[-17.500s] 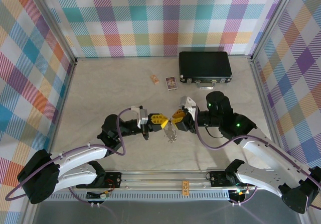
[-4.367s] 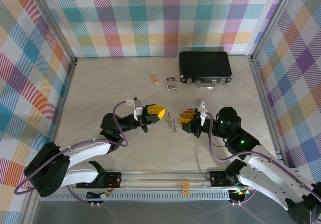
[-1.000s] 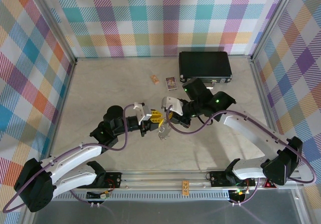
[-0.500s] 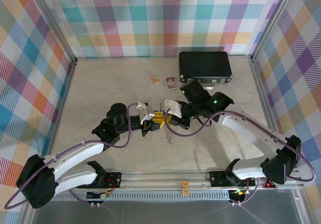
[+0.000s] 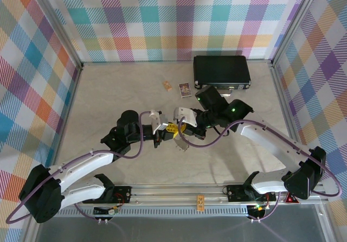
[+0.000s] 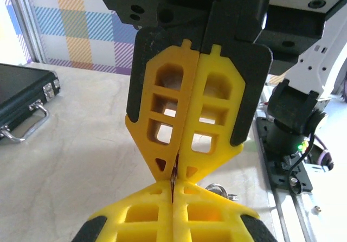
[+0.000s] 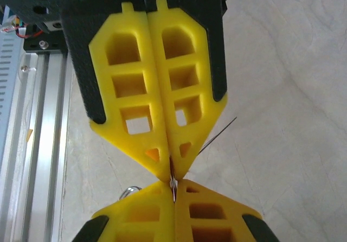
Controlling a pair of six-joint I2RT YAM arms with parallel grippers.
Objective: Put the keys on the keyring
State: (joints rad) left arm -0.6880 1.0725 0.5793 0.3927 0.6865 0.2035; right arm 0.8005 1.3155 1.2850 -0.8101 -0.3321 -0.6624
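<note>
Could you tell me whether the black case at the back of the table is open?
No, the black case lies flat with its lid shut.

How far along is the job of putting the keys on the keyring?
Done: nothing certain, the metal bunch is too small to read. In hand: left gripper and right gripper, both shut, pinch it tip to tip. Left: probably the threading itself.

My fingers (image 6: 135, 220) are bright yellow on black mounts. My arm shells (image 5: 271, 144) are white and the cables (image 5: 140, 136) purple. The keys (image 5: 180, 142) are silver-grey. The tabletop (image 5: 119, 95) is pale marbled beige, the walls (image 5: 162, 19) pastel multicolour plaid, and the case (image 5: 221, 71) black.
</note>
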